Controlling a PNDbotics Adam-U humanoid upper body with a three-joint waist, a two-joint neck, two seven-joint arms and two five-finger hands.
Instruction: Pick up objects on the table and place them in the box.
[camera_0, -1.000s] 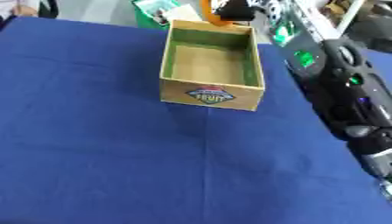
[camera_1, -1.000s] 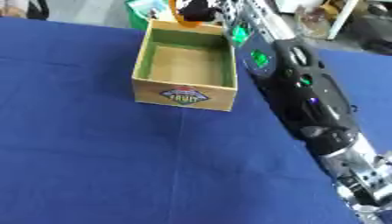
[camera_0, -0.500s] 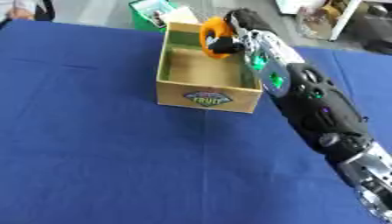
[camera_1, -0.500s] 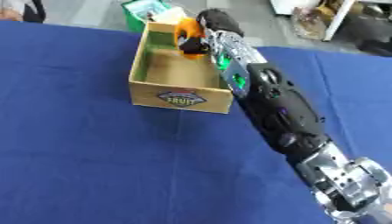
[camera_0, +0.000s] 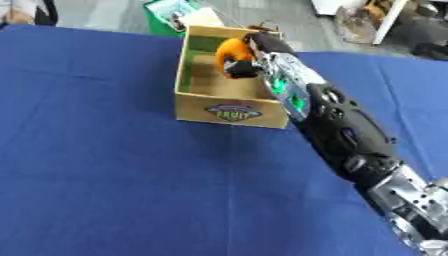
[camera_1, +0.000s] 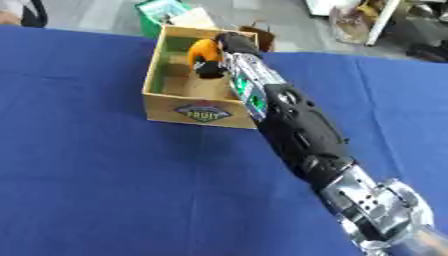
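Right hand is over the cardboard box, fingers curled round an orange rounded object, dark thumb wrapped across its lower side. Object sits inside the box's outline, toward the far end at about 12 o'clock; cannot tell if it touches the box floor. Right arm runs in from 5 o'clock, crossing the box's right wall. Box has a "FRUIT" label on the near face and stands on the blue tablecloth. Left hand not visible.
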